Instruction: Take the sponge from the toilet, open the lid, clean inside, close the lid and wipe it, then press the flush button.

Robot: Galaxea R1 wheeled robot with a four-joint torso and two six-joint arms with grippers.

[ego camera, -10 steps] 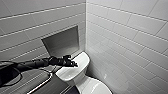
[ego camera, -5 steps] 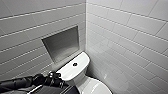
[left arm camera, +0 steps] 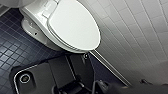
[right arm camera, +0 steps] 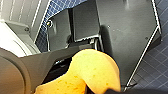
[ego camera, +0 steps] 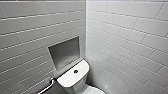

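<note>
The white toilet (ego camera: 75, 80) stands in the corner, and the small dark flush button (ego camera: 75, 71) sits in the middle of its tank top. In the left wrist view the glossy oval lid (left arm camera: 75, 27) lies closed over the bowl, with nothing on it. The orange sponge (right arm camera: 92, 70) looms large in the right wrist view, bent and squeezed in my right gripper (right arm camera: 87, 90), which is shut on it above the robot's dark base. My left gripper is shut and holds nothing that I can see.
White tiled walls (ego camera: 125, 37) close in behind and to the right of the toilet. A recessed grey niche (ego camera: 64, 51) sits above the tank. A metal bar (ego camera: 47, 87) is fixed low on the left. The floor (left arm camera: 15, 50) has dark blue tiles.
My left arm, stretched towards the tank top a second ago, has drawn back down and left out of the head view. The camera has tilted slightly.
</note>
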